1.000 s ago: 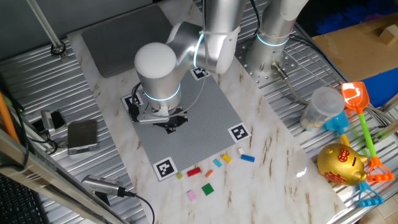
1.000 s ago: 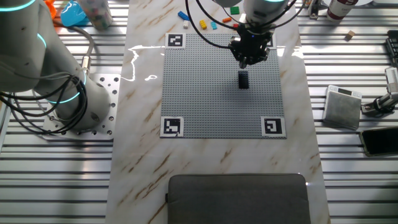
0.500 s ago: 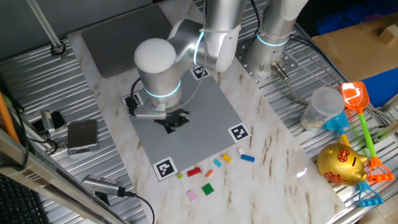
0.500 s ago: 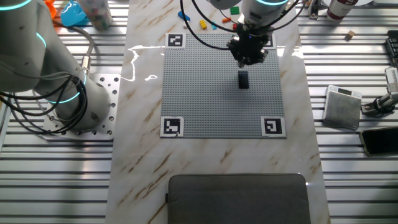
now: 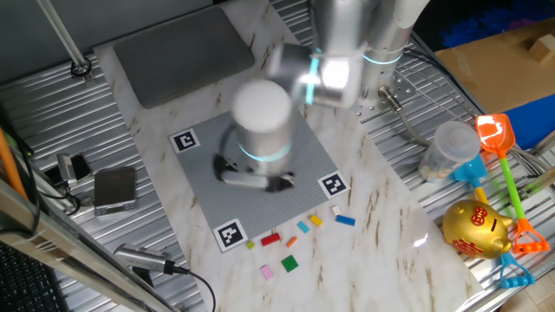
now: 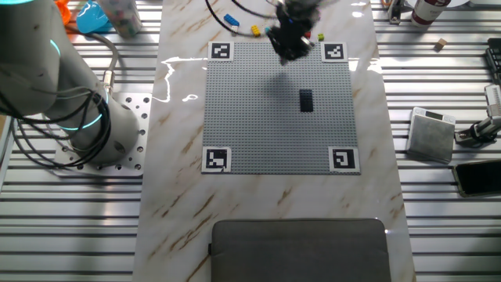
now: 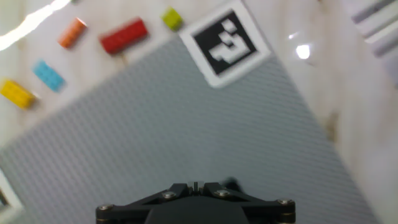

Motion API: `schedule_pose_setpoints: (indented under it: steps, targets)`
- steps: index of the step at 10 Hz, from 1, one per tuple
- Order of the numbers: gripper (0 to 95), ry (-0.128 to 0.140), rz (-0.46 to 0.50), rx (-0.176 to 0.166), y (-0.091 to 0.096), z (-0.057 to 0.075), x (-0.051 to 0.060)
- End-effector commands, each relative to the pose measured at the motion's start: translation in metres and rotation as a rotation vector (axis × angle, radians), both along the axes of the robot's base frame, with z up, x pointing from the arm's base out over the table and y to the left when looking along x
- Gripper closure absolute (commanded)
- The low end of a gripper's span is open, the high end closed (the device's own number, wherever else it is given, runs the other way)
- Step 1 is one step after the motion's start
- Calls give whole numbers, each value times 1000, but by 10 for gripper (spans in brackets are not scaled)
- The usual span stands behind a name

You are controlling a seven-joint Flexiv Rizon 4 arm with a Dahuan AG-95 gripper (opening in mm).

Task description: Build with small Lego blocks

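Observation:
A black small Lego block [image 6: 306,99] stands alone on the grey studded plate [image 6: 258,125]. My gripper [image 6: 288,41] is motion-blurred above the plate's edge near the loose blocks, well apart from the black one. In the hand view my gripper [image 7: 196,185] shows its tips almost together with nothing between them. Beyond the plate [image 7: 186,118] lie a red block [image 7: 124,35], an orange one [image 7: 73,32], a light blue one [image 7: 48,74], a yellow one [image 7: 17,94] and a yellow-green one [image 7: 172,18]. The arm hides the black block in the first fixed view.
More loose blocks lie on the marble off the plate: red [image 5: 270,238], green [image 5: 290,263], pink [image 5: 267,271], blue [image 5: 345,220]. Toys and a golden pig [image 5: 475,228] sit at the right. A grey pad [image 6: 301,247] lies past the plate's far end.
The gripper has left the black block standing on the plate and swung quickly across the plate toward the loose blocks. The block has not moved.

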State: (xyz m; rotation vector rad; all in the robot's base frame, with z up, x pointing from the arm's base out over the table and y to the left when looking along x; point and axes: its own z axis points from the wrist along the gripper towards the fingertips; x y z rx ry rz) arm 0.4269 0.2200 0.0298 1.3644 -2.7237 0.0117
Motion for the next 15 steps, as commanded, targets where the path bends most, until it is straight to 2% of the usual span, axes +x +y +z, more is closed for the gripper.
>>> schedule_pose_setpoints:
  steps: [1, 4, 9, 11, 13, 14, 15]
  targets:
    - [950, -12, -38, -21, 26, -10, -23]
    - [950, -14, -34, -15, 31, -6, -33]
    - [950, -18, -53, -14, 46, -3, -37]
    - [950, -22, -87, -7, 56, -6, -37]
    - [950, -22, -181, -5, 61, -6, -38]
    - [760, -21, -224, 2, 61, -5, -38]
    - [570, -15, -324, 25, 61, -5, -39]
